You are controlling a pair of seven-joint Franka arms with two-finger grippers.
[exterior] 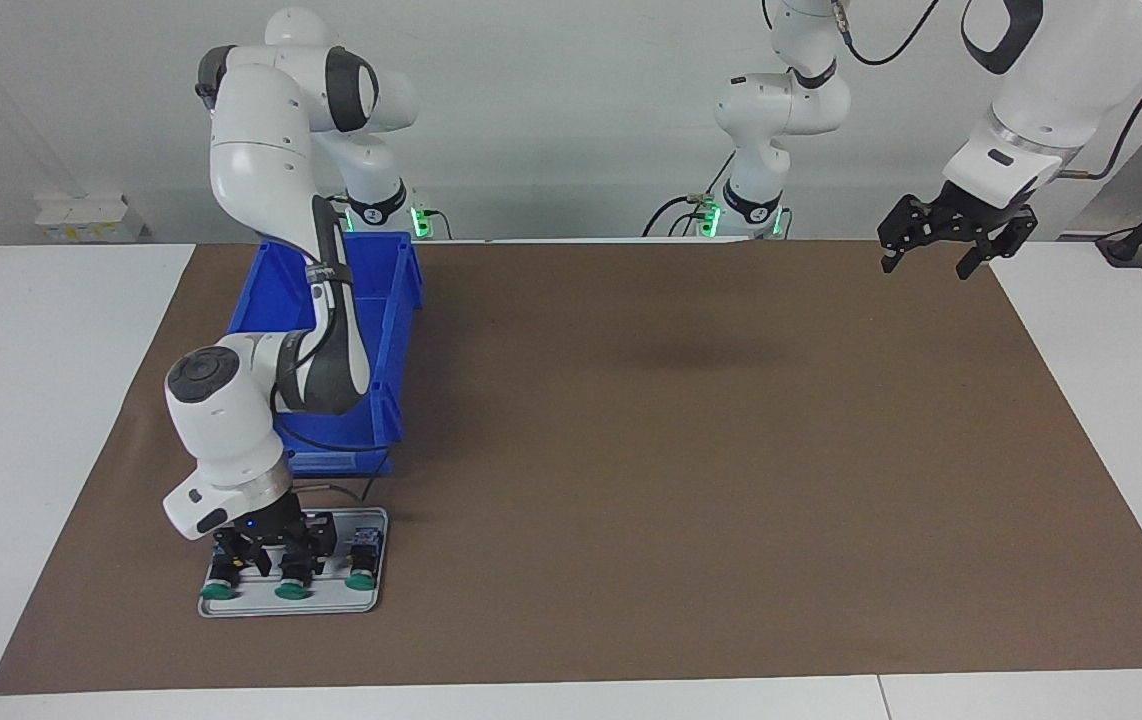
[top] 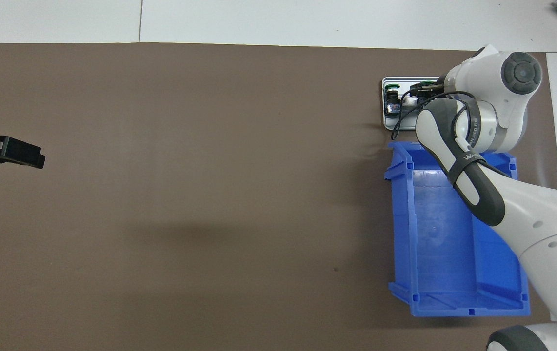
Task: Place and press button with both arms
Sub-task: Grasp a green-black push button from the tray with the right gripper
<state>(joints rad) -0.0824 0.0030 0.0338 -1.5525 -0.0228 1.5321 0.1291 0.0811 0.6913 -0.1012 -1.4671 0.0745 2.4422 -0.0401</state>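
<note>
Three buttons with green caps lie side by side in a small grey tray [exterior: 231,607] at the right arm's end of the table. The end one nearest the table's middle [exterior: 362,570] lies free. My right gripper [exterior: 276,550] is down in the tray over the middle button [exterior: 292,585] and the outer one [exterior: 219,588]; I cannot make out a grip. In the overhead view the right wrist hides most of the tray [top: 385,117], and one button [top: 392,88] shows. My left gripper [exterior: 931,262] hangs open and empty above the mat's edge at the left arm's end, also in the overhead view [top: 10,152].
An empty blue bin [exterior: 394,290] [top: 400,219] stands just nearer to the robots than the tray, under the right arm's forearm. A brown mat [exterior: 681,450] covers the table's middle, with white table around it.
</note>
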